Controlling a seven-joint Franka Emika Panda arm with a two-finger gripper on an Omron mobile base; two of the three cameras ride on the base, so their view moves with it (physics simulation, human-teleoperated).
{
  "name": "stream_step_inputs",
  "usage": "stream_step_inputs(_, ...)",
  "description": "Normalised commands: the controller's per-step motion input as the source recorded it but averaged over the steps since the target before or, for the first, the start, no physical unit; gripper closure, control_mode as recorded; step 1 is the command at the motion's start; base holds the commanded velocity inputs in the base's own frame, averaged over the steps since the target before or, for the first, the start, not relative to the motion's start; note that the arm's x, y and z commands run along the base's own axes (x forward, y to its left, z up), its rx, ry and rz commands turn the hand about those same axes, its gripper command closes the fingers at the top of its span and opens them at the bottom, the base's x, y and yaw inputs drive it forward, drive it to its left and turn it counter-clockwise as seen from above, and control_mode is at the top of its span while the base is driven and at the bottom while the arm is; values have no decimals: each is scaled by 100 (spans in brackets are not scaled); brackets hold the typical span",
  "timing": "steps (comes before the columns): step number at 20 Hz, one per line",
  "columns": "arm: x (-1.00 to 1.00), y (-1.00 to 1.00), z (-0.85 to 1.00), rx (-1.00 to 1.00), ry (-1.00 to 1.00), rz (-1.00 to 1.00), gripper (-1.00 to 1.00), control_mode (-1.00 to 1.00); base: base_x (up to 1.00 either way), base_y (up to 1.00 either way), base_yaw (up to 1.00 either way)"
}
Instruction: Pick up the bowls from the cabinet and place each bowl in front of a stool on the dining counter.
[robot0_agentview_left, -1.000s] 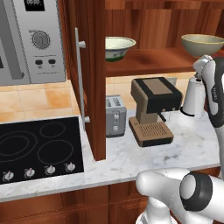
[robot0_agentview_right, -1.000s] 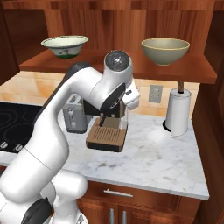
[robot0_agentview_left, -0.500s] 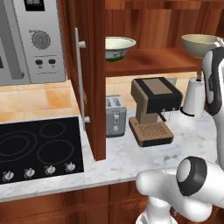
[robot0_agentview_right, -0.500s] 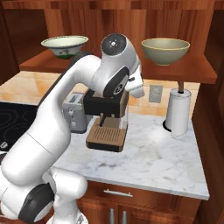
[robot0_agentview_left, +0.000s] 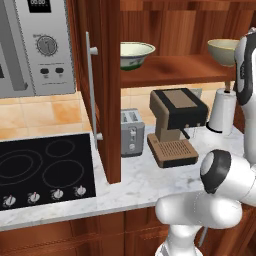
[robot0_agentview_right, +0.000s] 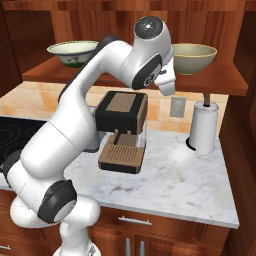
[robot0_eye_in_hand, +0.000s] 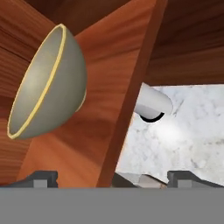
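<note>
Nothing is placed yet, by my judgement: both bowls sit on the cabinet shelf (robot0_agentview_right: 220, 82), all carrying left. The beige-olive bowl (robot0_eye_in_hand: 46, 83), round with a yellowish rim, is just ahead of the pincer (robot0_eye_in_hand: 111, 177), which is spread and empty. The green-rimmed white bowl (robot0_agentview_left: 134, 54) stands further along that shelf.

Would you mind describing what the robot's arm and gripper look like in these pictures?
The arm is glossy white, built of thick rounded segments, with dark grey round caps at its joints. No cables show on it. The gripper shows as two small, dark grey, blocky finger tips with squared-off ends in the hand view.
</note>
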Motion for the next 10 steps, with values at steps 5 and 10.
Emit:
stream_step_inputs(5, 59, -12, 0, 15, -1, 10, -100, -100, 0, 0, 0)
stream_step_inputs(10, 63, -13, 4, 14, 0, 7, -100, -100, 0, 0, 0)
